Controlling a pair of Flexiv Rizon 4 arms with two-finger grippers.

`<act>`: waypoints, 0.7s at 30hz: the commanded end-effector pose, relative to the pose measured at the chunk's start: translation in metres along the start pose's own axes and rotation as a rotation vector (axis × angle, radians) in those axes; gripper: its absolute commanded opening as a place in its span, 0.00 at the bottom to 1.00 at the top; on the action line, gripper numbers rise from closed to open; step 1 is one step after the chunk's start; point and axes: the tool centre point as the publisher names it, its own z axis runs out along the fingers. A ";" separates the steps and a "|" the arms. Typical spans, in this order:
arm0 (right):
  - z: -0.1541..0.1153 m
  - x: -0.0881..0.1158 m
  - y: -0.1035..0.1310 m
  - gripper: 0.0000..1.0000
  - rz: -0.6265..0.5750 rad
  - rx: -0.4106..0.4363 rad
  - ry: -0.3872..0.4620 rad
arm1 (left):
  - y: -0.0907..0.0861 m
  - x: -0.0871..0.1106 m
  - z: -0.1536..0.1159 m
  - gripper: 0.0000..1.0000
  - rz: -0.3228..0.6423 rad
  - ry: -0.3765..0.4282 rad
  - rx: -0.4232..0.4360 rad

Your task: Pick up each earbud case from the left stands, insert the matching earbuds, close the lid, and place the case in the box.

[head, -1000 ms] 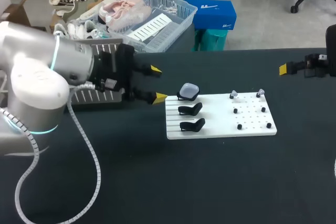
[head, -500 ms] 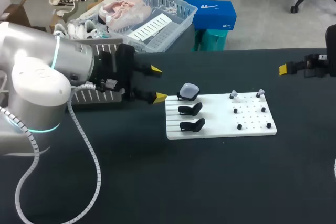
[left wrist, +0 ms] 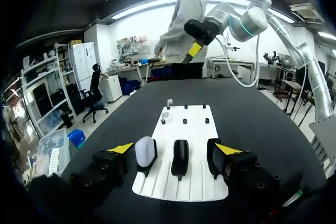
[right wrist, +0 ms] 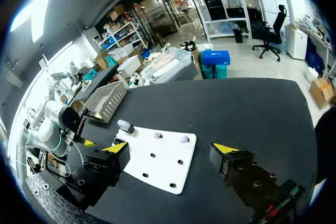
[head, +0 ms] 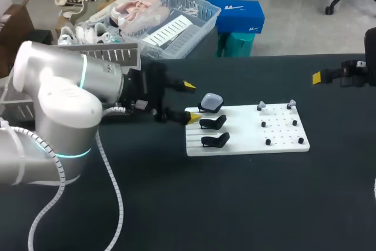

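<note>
Vs 1.0 s and 0.5 s ago, left gripper [head: 191, 102] has pushed fwd across the table [head: 194, 204]: then its yellow tips sat short of the white board [head: 247, 142], now the nearer tip is over the board's left edge and the far tip is just beside the earbud case [head: 211, 101]. Jaws are spread wide, holding nothing. In the left wrist view the case [left wrist: 145, 151] sits on its stand btwn the fingers but off-centre, close to one finger and touching neither; the two empty stands [left wrist: 180, 157] also fall inside the gap, the far one right by the other tip. Case hasn't shifted, lid down, at the rearmost stand. Earbuds [head: 261, 106] are on pegs at the board's far right end, untouched. Right gripper [right wrist: 171, 148] same pos. as before, parked well apart near the table's right edge, jaws wide, empty. Grey slatted box [head: 126, 56] is behind the left arm. Meaning: approach to the first pickup is under way, no grasp yet; all of insert, close and box steps remain. Likely next: centre on the case before closing, else the wide jaws could foul the middle stand or nudge the case off its perch.
</note>
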 end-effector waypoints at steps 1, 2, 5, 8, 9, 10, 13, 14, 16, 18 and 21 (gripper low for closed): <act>0.000 0.000 0.000 1.00 -0.001 -0.001 0.000 | 0.017 0.001 0.017 1.00 -0.007 0.018 -0.003; 0.000 0.000 0.000 1.00 -0.001 -0.001 0.000 | 0.020 0.001 0.018 1.00 -0.018 0.015 0.000; 0.000 0.000 0.000 1.00 -0.001 -0.001 0.000 | 0.026 0.004 0.018 1.00 -0.039 0.023 -0.007; 0.000 0.000 0.000 1.00 -0.001 -0.001 0.000 | 0.031 0.009 0.020 1.00 -0.050 0.036 -0.012; 0.000 0.000 0.000 1.00 -0.001 -0.001 0.000 | 0.032 0.010 0.020 1.00 -0.050 0.037 -0.011; 0.000 0.000 0.000 1.00 -0.001 -0.001 0.000 | 0.033 0.012 0.021 1.00 -0.057 0.038 -0.011; 0.000 0.000 0.000 1.00 -0.001 -0.001 0.000 | 0.035 0.017 0.022 1.00 -0.062 0.038 -0.007; 0.000 0.000 0.000 1.00 -0.001 -0.001 0.000 | 0.036 0.019 0.023 1.00 -0.067 0.037 -0.004; 0.000 0.000 0.000 1.00 -0.001 -0.001 0.000 | 0.038 0.021 0.025 1.00 -0.074 0.038 -0.001; 0.000 0.000 0.000 1.00 -0.001 -0.001 0.000 | 0.040 0.024 0.027 1.00 -0.085 0.041 0.000; 0.000 0.000 0.000 1.00 -0.001 -0.001 0.000 | 0.042 0.027 0.029 1.00 -0.097 0.043 0.004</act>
